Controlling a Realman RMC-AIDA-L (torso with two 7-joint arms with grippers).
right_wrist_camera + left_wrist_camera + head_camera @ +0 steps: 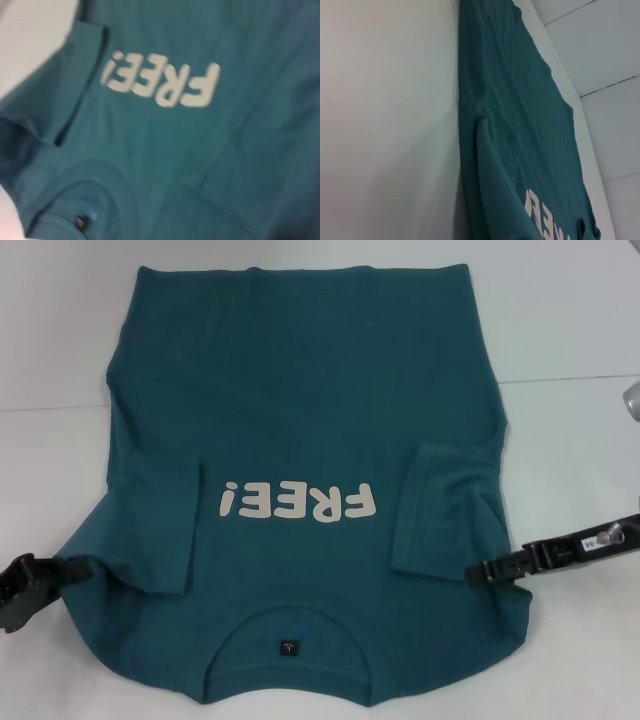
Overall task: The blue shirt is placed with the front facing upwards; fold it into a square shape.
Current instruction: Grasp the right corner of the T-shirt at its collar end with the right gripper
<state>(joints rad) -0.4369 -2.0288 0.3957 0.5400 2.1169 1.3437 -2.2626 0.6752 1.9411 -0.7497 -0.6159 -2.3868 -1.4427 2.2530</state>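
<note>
My left gripper (75, 567) and right gripper (478, 573) are sitting at the shirt's (300, 390) shoulder edges; whether the jaws are gripping cloth, I cannot tell. The shirt is lying front-up on the worktop (570, 320), collar nearest, both sleeves turned inward. Sleeve folding is underway; next calls for folding lengthwise.

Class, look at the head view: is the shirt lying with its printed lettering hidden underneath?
No. The cream "FREE!" lettering faces up on the blue shirt, in plain sight between the two sleeves folded inward.
</note>
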